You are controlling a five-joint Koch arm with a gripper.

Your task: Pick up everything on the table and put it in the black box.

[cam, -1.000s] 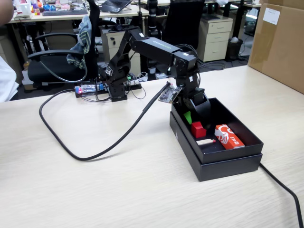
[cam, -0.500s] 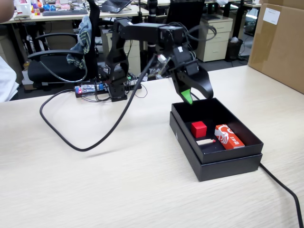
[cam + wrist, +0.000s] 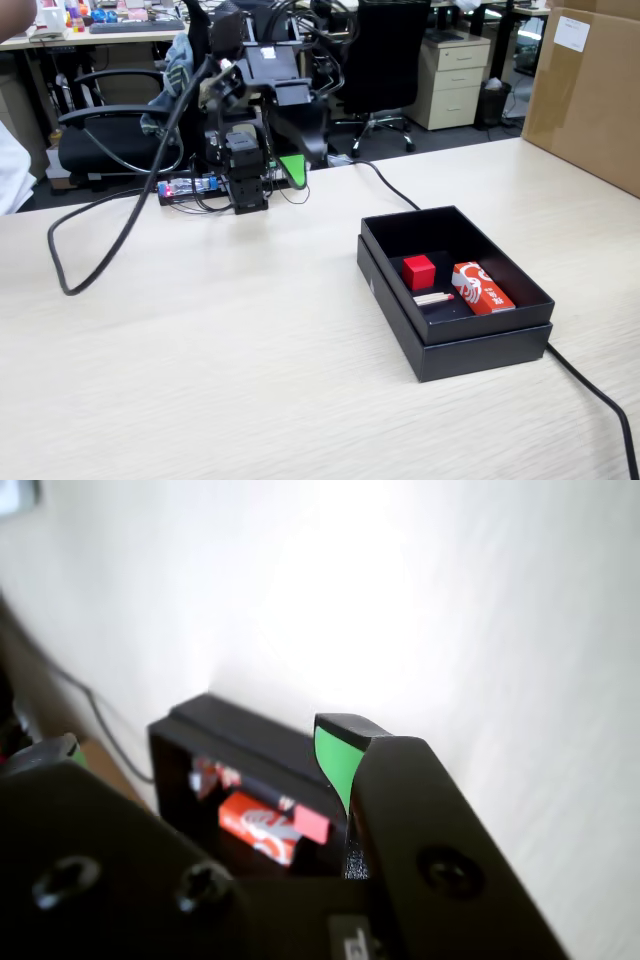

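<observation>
The black box (image 3: 460, 345) stands on the right half of the table. Inside it lie a red cube (image 3: 419, 271), a red and white packet (image 3: 482, 287) and a small beige stick (image 3: 433, 298). My gripper (image 3: 293, 168), with green pads, is folded back at the arm's base at the far side of the table, well left of the box and empty. In the wrist view the gripper (image 3: 200, 748) is open, and between the jaws the box (image 3: 240, 730) shows with the packet (image 3: 262, 825) and the cube (image 3: 311, 825) inside.
A thick black cable (image 3: 90, 262) loops over the table's left part, and another cable (image 3: 595, 395) runs past the box to the front right. A large cardboard box (image 3: 590, 90) stands at the back right. Office chairs stand behind the table.
</observation>
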